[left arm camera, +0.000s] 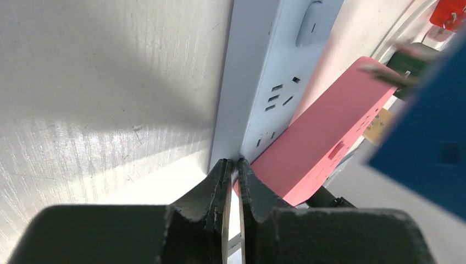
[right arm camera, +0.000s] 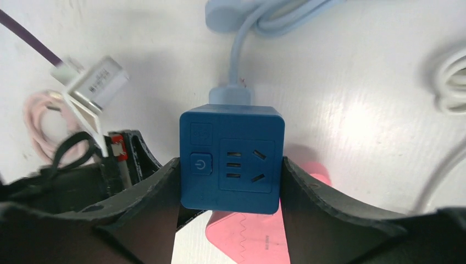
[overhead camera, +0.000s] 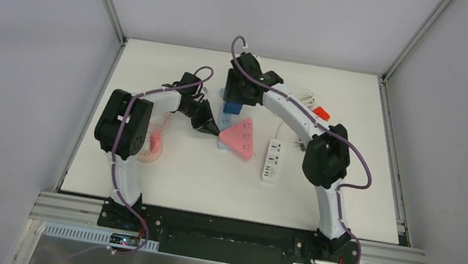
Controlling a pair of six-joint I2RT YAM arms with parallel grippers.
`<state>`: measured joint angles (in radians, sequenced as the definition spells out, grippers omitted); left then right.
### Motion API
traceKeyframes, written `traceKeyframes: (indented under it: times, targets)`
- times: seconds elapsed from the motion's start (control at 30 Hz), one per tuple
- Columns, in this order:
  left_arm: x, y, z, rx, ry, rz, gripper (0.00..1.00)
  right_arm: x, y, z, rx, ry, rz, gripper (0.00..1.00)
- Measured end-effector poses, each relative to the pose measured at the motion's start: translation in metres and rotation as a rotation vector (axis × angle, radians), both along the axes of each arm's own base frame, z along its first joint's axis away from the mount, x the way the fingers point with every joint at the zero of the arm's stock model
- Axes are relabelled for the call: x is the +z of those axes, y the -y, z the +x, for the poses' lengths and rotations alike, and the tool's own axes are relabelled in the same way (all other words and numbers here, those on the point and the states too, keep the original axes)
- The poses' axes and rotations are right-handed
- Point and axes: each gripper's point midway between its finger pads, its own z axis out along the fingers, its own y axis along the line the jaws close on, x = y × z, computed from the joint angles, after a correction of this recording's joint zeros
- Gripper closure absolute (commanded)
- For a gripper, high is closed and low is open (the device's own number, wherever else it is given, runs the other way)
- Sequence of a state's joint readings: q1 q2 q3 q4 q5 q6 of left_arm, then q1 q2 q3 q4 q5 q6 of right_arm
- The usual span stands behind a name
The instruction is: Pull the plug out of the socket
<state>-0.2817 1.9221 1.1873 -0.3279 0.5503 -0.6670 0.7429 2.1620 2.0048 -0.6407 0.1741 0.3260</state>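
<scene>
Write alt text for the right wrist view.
The right pincer clamps a blue cube socket between its black fingers, power button and outlet holes facing the camera. A light blue cable runs from the pale blue strip beneath the cube to a coil on the white table; a pink power strip lies beneath.

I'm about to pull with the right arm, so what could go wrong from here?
The left gripper is shut, only its tips resting where the pink strip meets the pale strip; neither can lift with the blue cube, which is already unplugged. The right gripper clamps the cube's smooth sides, so it could slip. The pale strip's cable loops behind the cube and might snag.
</scene>
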Motion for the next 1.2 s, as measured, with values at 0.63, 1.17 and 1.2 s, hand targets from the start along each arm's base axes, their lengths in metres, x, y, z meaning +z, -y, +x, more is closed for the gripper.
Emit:
traceKeyframes:
  times: [0.63, 1.17, 1.2]
  targets:
    - [0.002, -0.001, 0.003, 0.002, -0.029, 0.020, 0.67, -0.004, 0.134, 0.035, -0.322, -0.093, 0.211, 0.84]
    - [0.005, -0.002, 0.003, -0.017, -0.037, 0.030, 0.58, -0.026, 0.114, 0.029, -0.266, -0.223, 0.377, 0.19]
    - [0.005, -0.002, 0.003, -0.020, -0.038, 0.032, 0.58, -0.026, 0.113, 0.030, -0.265, -0.219, 0.380, 0.17]
